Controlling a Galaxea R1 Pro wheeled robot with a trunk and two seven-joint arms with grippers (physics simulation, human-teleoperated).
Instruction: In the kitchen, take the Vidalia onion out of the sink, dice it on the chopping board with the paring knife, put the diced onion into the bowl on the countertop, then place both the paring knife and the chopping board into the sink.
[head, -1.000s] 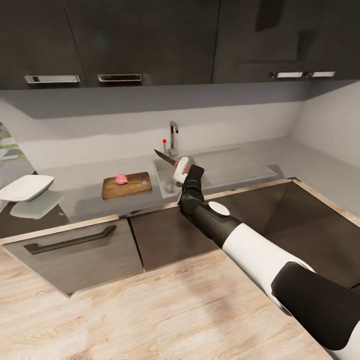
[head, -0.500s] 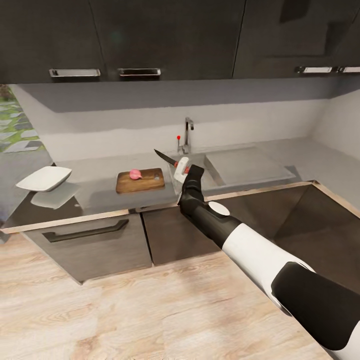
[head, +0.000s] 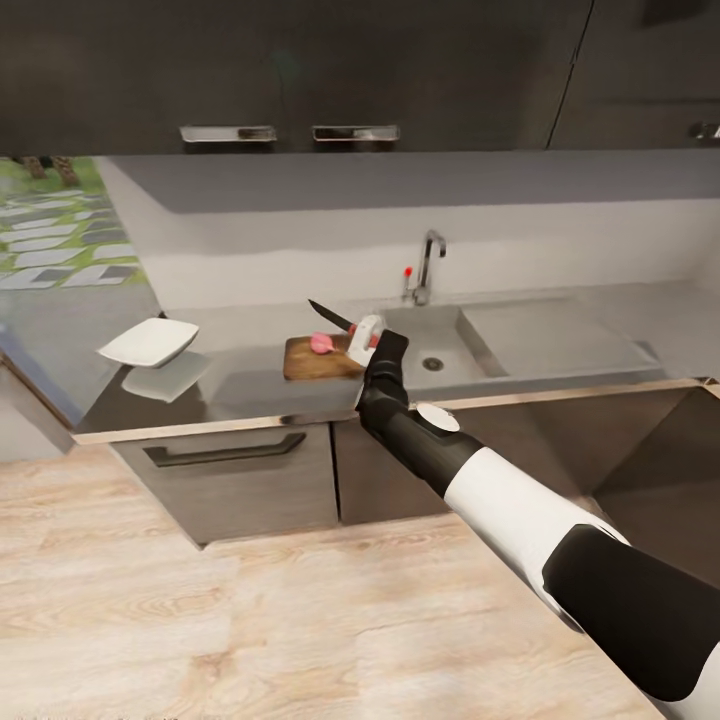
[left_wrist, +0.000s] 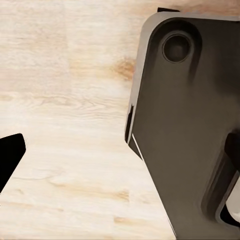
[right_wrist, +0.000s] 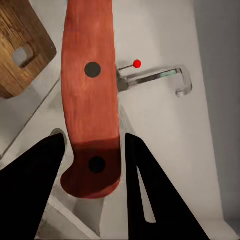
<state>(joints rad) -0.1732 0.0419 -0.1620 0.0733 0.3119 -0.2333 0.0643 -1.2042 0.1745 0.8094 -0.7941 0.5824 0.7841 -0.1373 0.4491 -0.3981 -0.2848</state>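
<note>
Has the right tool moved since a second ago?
Yes. Judged against the faucet, the right tool with the knife has swung left, from over the sink to the board's right end.

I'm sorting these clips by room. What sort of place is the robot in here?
A home kitchen, most likely: a grey countertop with a recessed sink and chrome faucet, dark upper cabinets, and a chopping board with an onion on it.

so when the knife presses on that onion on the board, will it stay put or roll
The Vidalia onion looks rounded, so it may well roll on the flat chopping board. It appears whole and unsupported, so the paring knife could skid off it.
</note>
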